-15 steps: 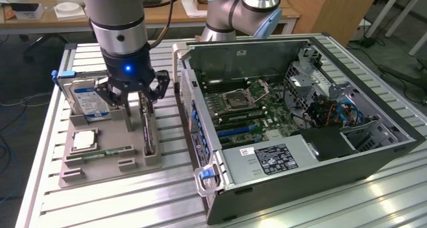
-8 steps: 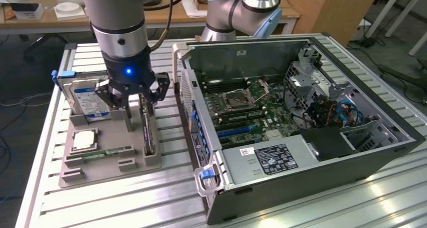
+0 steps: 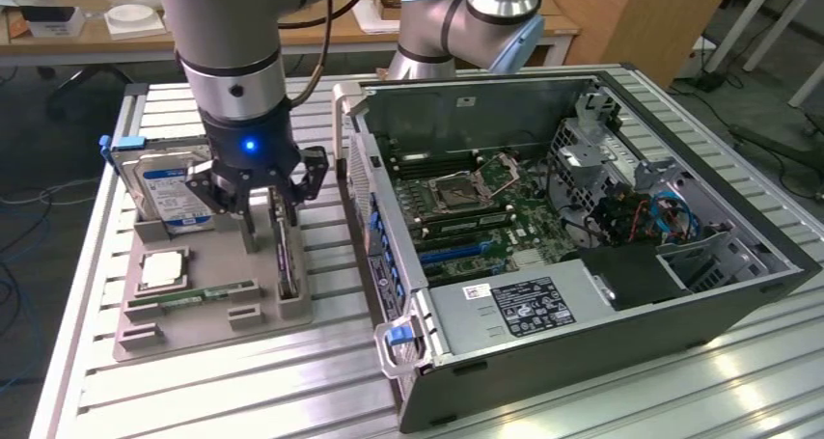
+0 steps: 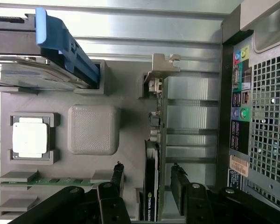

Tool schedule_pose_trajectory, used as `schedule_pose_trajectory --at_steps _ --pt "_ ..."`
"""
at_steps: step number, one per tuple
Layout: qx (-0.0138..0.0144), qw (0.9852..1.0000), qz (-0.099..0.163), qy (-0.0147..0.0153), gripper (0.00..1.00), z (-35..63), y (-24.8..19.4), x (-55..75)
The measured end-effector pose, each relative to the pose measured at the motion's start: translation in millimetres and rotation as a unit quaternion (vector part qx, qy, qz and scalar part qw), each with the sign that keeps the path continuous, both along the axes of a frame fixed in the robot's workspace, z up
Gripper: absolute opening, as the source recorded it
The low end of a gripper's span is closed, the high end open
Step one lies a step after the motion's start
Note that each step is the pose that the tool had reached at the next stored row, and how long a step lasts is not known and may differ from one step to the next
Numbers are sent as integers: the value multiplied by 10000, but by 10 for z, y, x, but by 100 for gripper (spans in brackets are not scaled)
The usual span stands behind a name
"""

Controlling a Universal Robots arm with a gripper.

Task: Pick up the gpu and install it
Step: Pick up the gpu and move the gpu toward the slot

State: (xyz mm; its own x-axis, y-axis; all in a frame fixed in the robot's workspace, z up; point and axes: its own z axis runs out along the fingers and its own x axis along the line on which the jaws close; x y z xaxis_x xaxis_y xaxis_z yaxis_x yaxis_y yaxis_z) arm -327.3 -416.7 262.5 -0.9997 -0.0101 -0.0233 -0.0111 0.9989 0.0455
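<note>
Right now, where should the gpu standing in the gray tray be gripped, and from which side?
Grip the gpu across its two flat faces, near mid-length, coming straight from above. It stands on edge in the gray tray, so only its upper long edge is free; the open jaws straddle it.

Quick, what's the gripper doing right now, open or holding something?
Gripper: open, straddling the gpu in its holder, not gripping it.

Exterior view high, angled down, wrist close, seemingly overhead, sharing gpu
</note>
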Motion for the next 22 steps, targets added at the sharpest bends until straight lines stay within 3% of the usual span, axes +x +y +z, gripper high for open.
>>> schedule_pose_trajectory --at_steps 22 --pt "0 10000 0 0 53 -185 -18 37"
